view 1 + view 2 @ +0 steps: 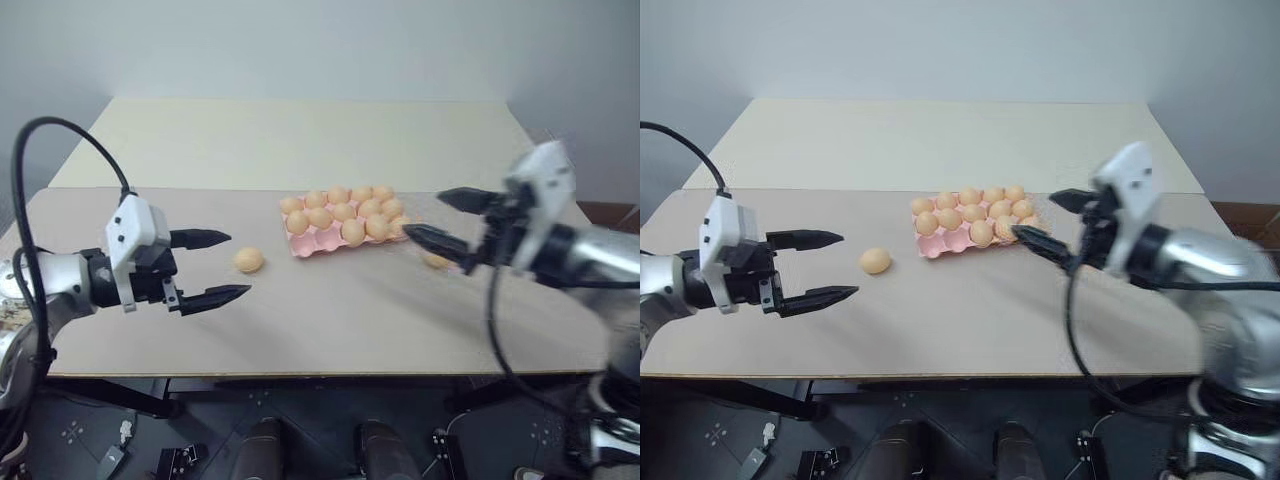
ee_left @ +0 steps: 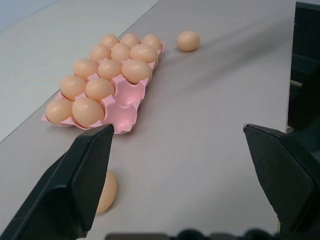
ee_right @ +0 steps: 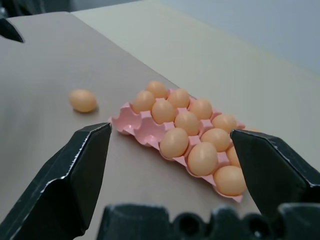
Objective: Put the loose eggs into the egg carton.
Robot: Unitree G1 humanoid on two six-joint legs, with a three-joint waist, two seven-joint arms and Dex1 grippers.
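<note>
The egg carton (image 1: 322, 241), a flat pink tray, lies mid-table with several tan eggs in its cups and a couple of bare cups (image 2: 125, 108) at its near-left corner. One loose egg (image 1: 248, 260) rests on the table left of the carton. My left gripper (image 1: 850, 264) hovers open and empty just left of that egg, above the table. A second loose egg (image 1: 437, 261) lies off the carton's right end, also seen from the left wrist as an egg (image 2: 188, 41) beyond the tray. My right gripper (image 1: 422, 214) is raised to the right of the carton, open and empty.
The beige tabletop (image 1: 340, 320) has bare room in front of the carton up to its front edge. A second, cream-coloured table (image 1: 300, 140) adjoins it behind. Cables hang from both arms.
</note>
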